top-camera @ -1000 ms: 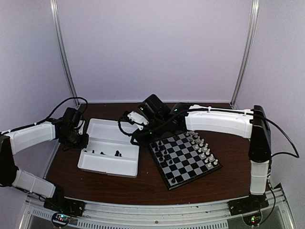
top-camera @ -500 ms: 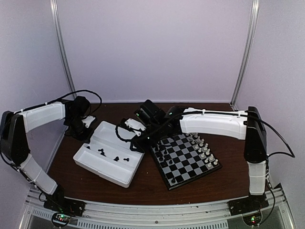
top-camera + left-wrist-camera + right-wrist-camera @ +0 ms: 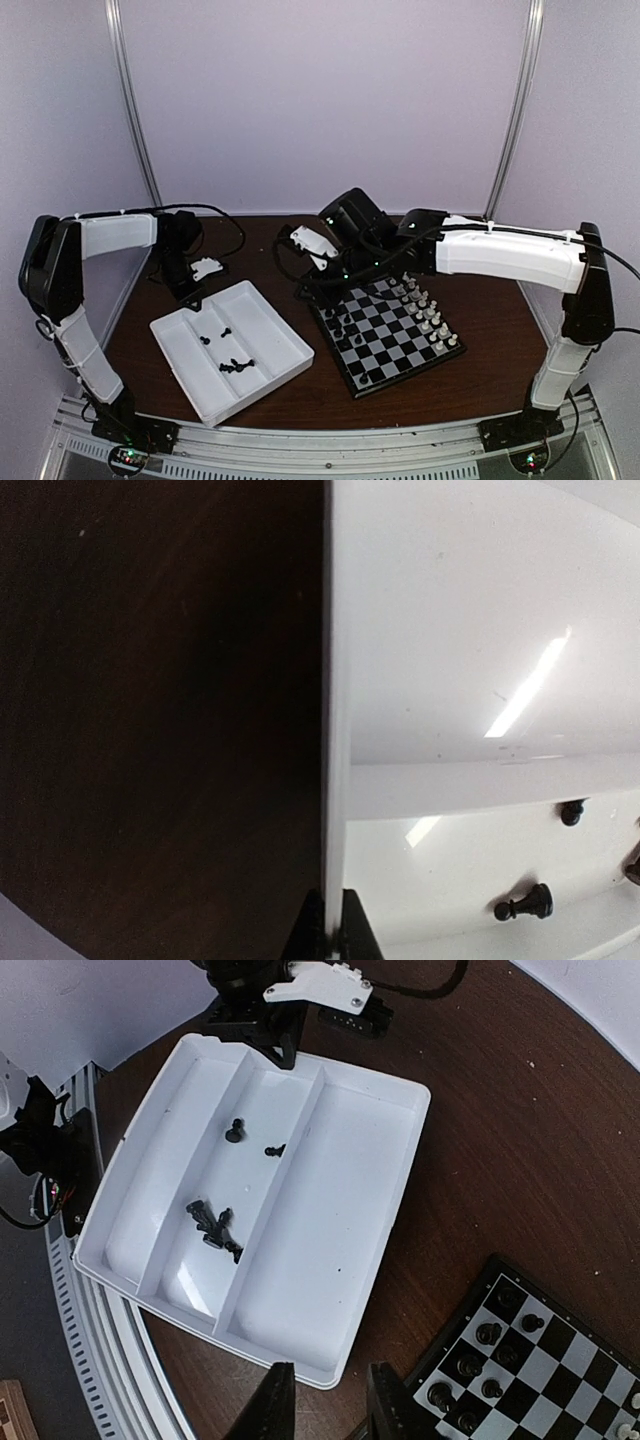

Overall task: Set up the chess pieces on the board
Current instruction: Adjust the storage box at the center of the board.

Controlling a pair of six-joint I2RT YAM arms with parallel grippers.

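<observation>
The job looks partway done. Several black chess pieces (image 3: 340, 318) stand on the left files of the board (image 3: 395, 345), facing rows of white pieces (image 3: 430, 312) along its right side. A handful of loose black pieces (image 3: 212, 1222) lie in the middle compartment of the white partitioned tray (image 3: 350, 1170), just beside the board. The left gripper (image 3: 331, 930) is pinched closed on the tray's rim (the thin wall sits between its fingers). The right gripper (image 3: 327, 1385) hovers over the brown table (image 3: 500, 1140) between tray and board, jaws slightly apart and empty, so every tray piece has yet to be carried across.
</observation>
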